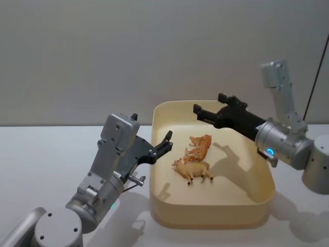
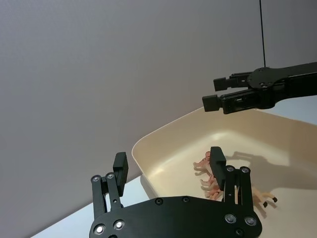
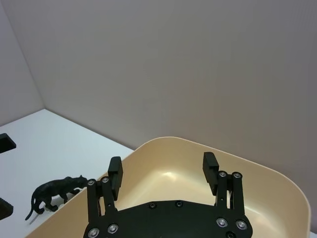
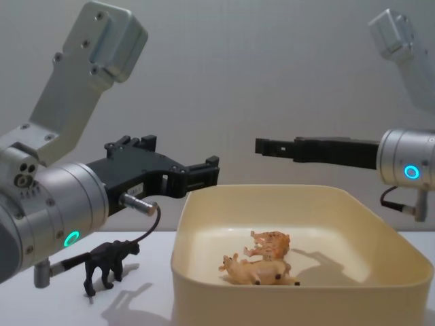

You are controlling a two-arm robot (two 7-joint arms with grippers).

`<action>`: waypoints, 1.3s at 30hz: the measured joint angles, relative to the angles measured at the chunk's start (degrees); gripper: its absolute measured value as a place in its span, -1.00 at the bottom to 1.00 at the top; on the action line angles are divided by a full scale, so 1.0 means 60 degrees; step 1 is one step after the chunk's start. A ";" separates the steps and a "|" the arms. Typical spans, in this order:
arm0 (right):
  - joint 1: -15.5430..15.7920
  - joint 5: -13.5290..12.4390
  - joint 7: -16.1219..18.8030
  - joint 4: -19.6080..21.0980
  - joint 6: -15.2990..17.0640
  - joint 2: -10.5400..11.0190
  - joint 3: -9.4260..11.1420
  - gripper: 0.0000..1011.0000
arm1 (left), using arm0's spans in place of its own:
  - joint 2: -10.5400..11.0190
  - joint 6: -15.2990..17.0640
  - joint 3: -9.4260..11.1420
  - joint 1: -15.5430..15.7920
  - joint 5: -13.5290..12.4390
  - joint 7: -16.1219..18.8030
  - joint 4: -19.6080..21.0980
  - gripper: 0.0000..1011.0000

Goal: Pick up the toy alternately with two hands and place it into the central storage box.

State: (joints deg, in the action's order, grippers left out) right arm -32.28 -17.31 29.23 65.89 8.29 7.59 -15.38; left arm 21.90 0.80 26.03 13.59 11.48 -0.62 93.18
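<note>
The central storage box (image 1: 163, 203) is a cream-yellow tub on the white table. An orange spotted toy animal (image 1: 200, 145) and a tan one (image 1: 193, 169) lie inside it. A black panther toy (image 4: 109, 261) stands on the table just left of the tub, below my left arm. My left gripper (image 1: 151, 129) hovers open and empty at the tub's left rim, its fingers (image 2: 121, 167) spread wide. My right gripper (image 1: 209, 103) hangs open and empty above the tub's far side, well clear of the toys. The panther (image 3: 53, 191) also shows past the right fingers (image 3: 116, 173).
A plain grey wall stands close behind the table. Bare white tabletop (image 1: 46, 154) lies left of the tub. A thin black cable (image 1: 314, 77) hangs at the far right.
</note>
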 joint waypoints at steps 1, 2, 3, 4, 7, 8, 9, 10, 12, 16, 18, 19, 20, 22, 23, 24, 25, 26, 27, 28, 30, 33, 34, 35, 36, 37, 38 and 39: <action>0.0058 -0.0010 -0.0031 0.0098 0.0000 0.0050 0.0036 0.94 | -0.0001 0.0000 -0.0001 0.0000 0.0000 0.0000 0.0000 0.98; 0.0093 -0.0019 -0.0063 0.0150 0.0000 0.0079 0.0058 0.98 | -0.0001 0.0000 -0.0001 0.0000 0.0000 0.0000 0.0000 0.98; 0.0131 -0.0027 -0.0088 0.0205 0.0000 0.0109 0.0080 0.98 | -0.0001 0.0000 -0.0001 0.0000 0.0000 0.0000 0.0000 0.98; 0.0170 -0.0035 -0.0119 0.0262 0.0000 0.0142 0.0104 0.98 | 0.0000 0.0000 0.0000 0.0000 0.0000 0.0000 0.0000 0.98; 0.0385 -0.0084 -0.0254 0.0576 0.0000 0.0302 0.0226 0.98 | -0.0001 0.0000 -0.0001 0.0000 0.0000 0.0000 0.0000 0.98; 0.0521 -0.0117 -0.0352 0.0744 0.0001 0.0414 0.0304 0.98 | -0.0001 0.0000 -0.0001 0.0000 0.0000 0.0000 0.0000 0.98; 0.0583 -0.0135 -0.0394 0.0863 0.0003 0.0466 0.0343 0.98 | -0.0001 0.0000 -0.0001 0.0000 0.0000 0.0000 0.0000 0.98; 0.0642 -0.0152 -0.0441 0.0949 0.0003 0.0512 0.0382 0.98 | -0.0001 -0.0001 0.0000 0.0000 0.0000 0.0000 0.0000 0.98; 0.0875 -0.0216 -0.0600 0.1231 0.0006 0.0695 0.0524 0.98 | -0.0001 0.0000 -0.0001 -0.0001 0.0000 0.0000 0.0000 0.98; 0.1258 -0.0342 -0.0877 0.1758 0.0007 0.1006 0.0770 0.98 | -0.0001 0.0000 -0.0001 0.0000 0.0000 0.0000 0.0000 0.98; 0.1500 -0.0417 -0.1025 0.2055 0.0005 0.1196 0.0926 0.98 | 0.0000 0.0000 0.0000 0.0000 0.0000 0.0000 0.0000 0.98; 0.1580 -0.0441 -0.1074 0.2150 0.0002 0.1261 0.0976 0.98 | -0.0001 0.0000 -0.0001 0.0000 0.0000 0.0000 0.0000 0.98; 0.1684 -0.0464 -0.1121 0.2273 0.0000 0.1345 0.1040 0.98 | 0.0000 0.0000 0.0000 0.0000 0.0000 0.0000 0.0000 0.98; 0.1901 -0.0536 -0.1258 0.2546 -0.0010 0.1513 0.1181 0.98 | -0.0001 0.0000 0.0000 0.0000 0.0000 0.0000 0.0000 0.98; 0.1963 -0.0554 -0.1295 0.2620 -0.0013 0.1563 0.1221 0.98 | 0.0000 0.0000 -0.0001 -0.0004 0.0000 0.0000 0.0001 0.98; 0.2026 -0.0571 -0.1331 0.2693 -0.0017 0.1612 0.1257 0.98 | 0.0000 0.0000 -0.0001 -0.0004 0.0000 0.0000 0.0001 0.98; 0.2129 -0.0605 -0.1390 0.2828 -0.0024 0.1694 0.1326 0.98 | 0.0006 0.0002 -0.0003 -0.0021 0.0005 0.0008 0.0015 0.98; 0.2180 -0.0622 -0.1422 0.2887 -0.0026 0.1732 0.1356 0.98 | 0.0012 0.0010 -0.0004 -0.0034 0.0011 0.0022 0.0031 0.98; 0.2275 -0.0650 -0.1476 0.2995 -0.0031 0.1804 0.1412 0.98 | 0.0022 0.0015 -0.0007 -0.0052 0.0019 0.0045 0.0053 0.98; 0.2318 -0.0665 -0.1500 0.3053 -0.0033 0.1838 0.1442 0.98 | 0.0049 0.0042 -0.0013 -0.0095 0.0067 0.0124 0.0109 0.98; 0.2388 -0.0691 -0.1547 0.3144 -0.0037 0.1897 0.1489 0.98 | 0.0119 0.0107 -0.0032 -0.0208 0.0160 0.0272 0.0248 0.98; 0.2512 -0.0725 -0.1621 0.3289 -0.0043 0.1993 0.1568 0.98 | 0.0202 0.0218 -0.0057 -0.0340 0.0308 0.0469 0.0407 0.98; 0.2561 -0.0743 -0.1648 0.3351 -0.0045 0.2029 0.1601 0.98 | 0.0248 0.0256 -0.0074 -0.0402 0.0367 0.0536 0.0480 0.98; 0.2587 -0.0749 -0.1660 0.3383 -0.0046 0.2047 0.1617 0.98 | 0.0331 0.0331 -0.0109 -0.0505 0.0479 0.0650 0.0602 0.98; 0.2629 -0.0763 -0.1685 0.3437 -0.0048 0.2081 0.1644 0.98 | 0.0373 0.0393 -0.0127 -0.0560 0.0572 0.0725 0.0662 0.98; 0.2650 -0.0769 -0.1698 0.3461 -0.0049 0.2098 0.1657 0.98 | 0.0468 0.0484 -0.0168 -0.0664 0.0735 0.0832 0.0773 0.98; 0.2668 -0.0775 -0.1710 0.3482 -0.0050 0.2111 0.1670 0.98 | 0.0468 0.0484 -0.0168 -0.0664 0.0735 0.0832 0.0773 0.98; 0.2687 -0.0779 -0.1720 0.3504 -0.0051 0.2128 0.1679 0.98 | 0.0599 0.0579 -0.0232 -0.0786 0.0926 0.0937 0.0890 0.98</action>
State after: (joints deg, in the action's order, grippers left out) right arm -16.16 -21.99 18.91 86.92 7.99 20.35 -5.31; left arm 25.49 4.27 24.64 8.87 17.04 5.00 98.52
